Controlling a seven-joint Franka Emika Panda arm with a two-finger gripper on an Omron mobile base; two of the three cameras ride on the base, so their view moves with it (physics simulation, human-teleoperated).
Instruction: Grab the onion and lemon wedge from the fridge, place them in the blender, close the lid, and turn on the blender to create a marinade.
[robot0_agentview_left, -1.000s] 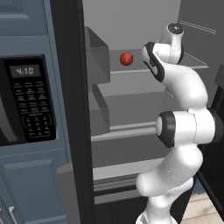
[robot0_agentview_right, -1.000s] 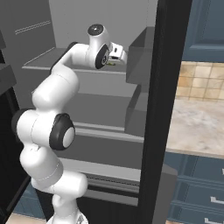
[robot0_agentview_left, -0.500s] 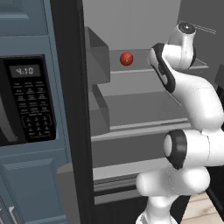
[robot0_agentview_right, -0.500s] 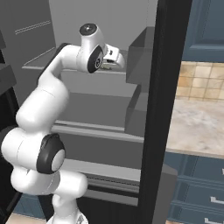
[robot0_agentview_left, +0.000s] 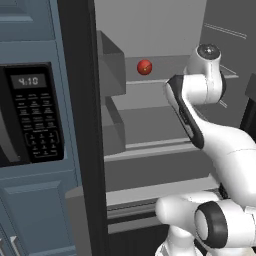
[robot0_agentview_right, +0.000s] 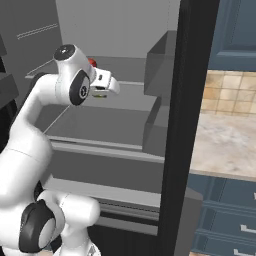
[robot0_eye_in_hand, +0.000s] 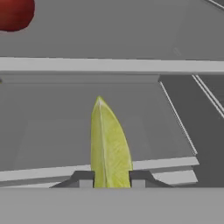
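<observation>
— Looking from the left base view, what lies past the arm?
— An open fridge (robot0_agentview_left: 150, 30) with plain grey walls and shelves. The onion (robot0_agentview_left: 144, 66) sits on an upper shelf (robot0_agentview_left: 150, 85) around the middle, free space all around it. A dark door edge (robot0_agentview_left: 82, 125) frames the left side, and beside it a black microwave (robot0_agentview_left: 30, 115) whose display reads "4:10".

— And the right base view?
— Same grey interior, with bins (robot0_agentview_right: 160, 65) stacked at the right. The gripper (robot0_agentview_right: 111, 86) hangs above a wide bare shelf (robot0_agentview_right: 100, 125), a sliver of yellow-green at its tip. A speckled bench (robot0_agentview_right: 225, 145) and tiled wall lie beyond the door edge, blue drawers below.

— The hand view?
— The gripper's (robot0_eye_in_hand: 112, 178) tips are pinched on the lemon wedge (robot0_eye_in_hand: 109, 144), which stands upright between them. Shelf edges cross the frame ahead, and the onion shows red at the upper left, well apart from the wedge.
</observation>
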